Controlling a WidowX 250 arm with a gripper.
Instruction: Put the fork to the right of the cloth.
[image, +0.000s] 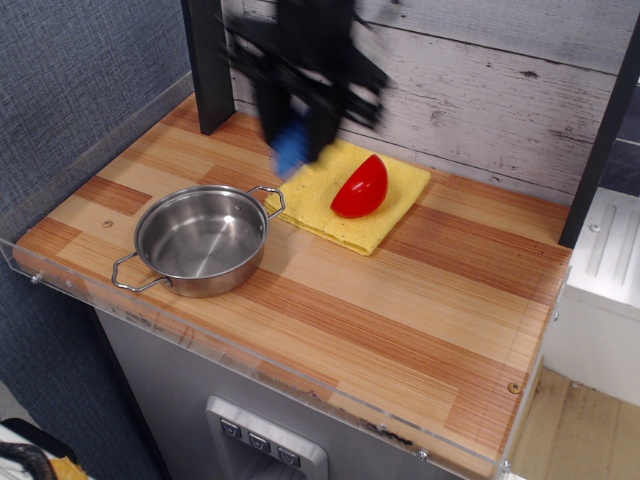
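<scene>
My black gripper (297, 140) is blurred by motion, in the air above the back of the table, over the left part of the yellow cloth (345, 205). It is shut on the fork (291, 150); only the blue handle shows below the fingers, and the tines are hidden. The cloth lies flat at the back middle of the wooden table (400, 300). A red half-round object (361, 187) sits on top of the cloth.
A steel pan (200, 240) with two handles stands at the front left. A dark post (208, 65) rises at the back left and another at the right edge (600, 140). A clear plastic lip (250, 365) runs along the table's front edge.
</scene>
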